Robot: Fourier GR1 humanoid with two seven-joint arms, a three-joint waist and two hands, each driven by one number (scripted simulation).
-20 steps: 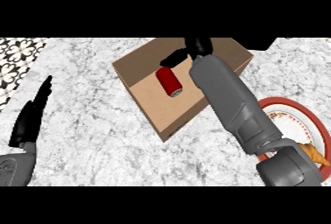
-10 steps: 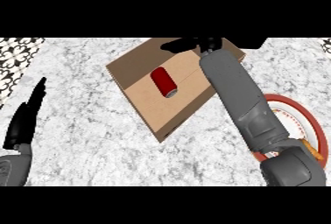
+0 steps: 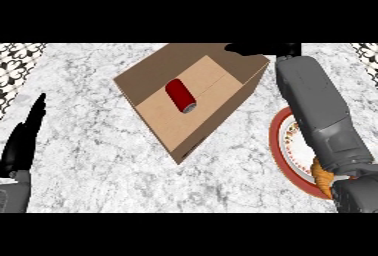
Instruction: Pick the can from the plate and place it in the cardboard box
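Lying on its side in the cardboard box — red can, down-left of the right hand and not touching it. Can't tell right hand's fingers, mostly hidden at the box's far rim. Plate sits under the forearm. Looks placed — suggest lifting straight up, clear of the box wall. Left hand resting at left edge, fingers straight.

Grey-and-white marbled counter top filling nearly the whole view, mottled with darker veins. Strips of black-and-white patterned tile at the far left corner and the far right corner, beyond the counter's edge. Even, flat lighting, with only soft shadows.
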